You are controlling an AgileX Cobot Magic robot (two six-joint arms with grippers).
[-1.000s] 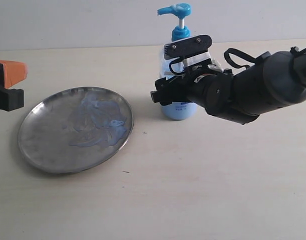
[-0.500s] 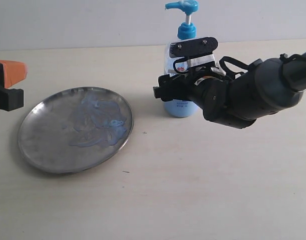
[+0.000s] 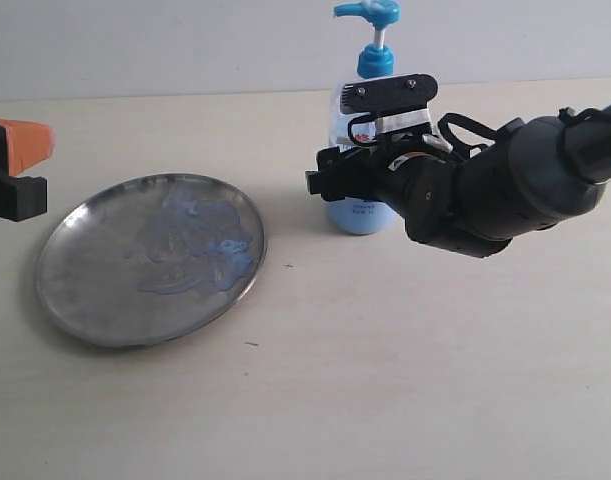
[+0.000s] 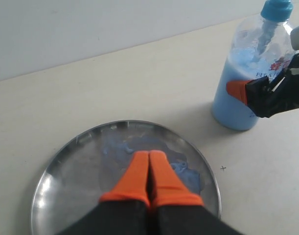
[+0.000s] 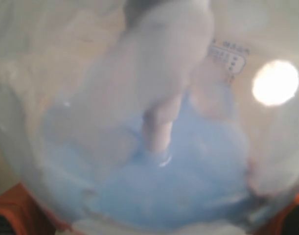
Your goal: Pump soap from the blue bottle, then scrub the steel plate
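Wrapping the bottle [image 3: 357, 212] from its side, your right claw [image 3: 357, 178] has its jaws spread wide and closed on the body. An orange pad [image 4: 236, 90] presses the plastic below the blue liquid line, and in the right wrist view the bottle [image 5: 154, 147] fills nearly everything, with orange tips at both edges. The bottle stands upright on the tabletop [image 3: 385, 380], toward the back and right of the middle. Its pump head [image 3: 370, 12] rises clear above the claw, untouched. Your left claw [image 3: 20, 165] is shut on nothing, its orange fingers [image 4: 137, 174] pressed flat together. It hangs at the far left, near the plate [image 3: 85, 290] but not touching it. The plate lies flat, well apart from the bottle, and pale bluish soap [image 3: 200, 245] is smeared across its middle and its right side, the side nearer the bottle.
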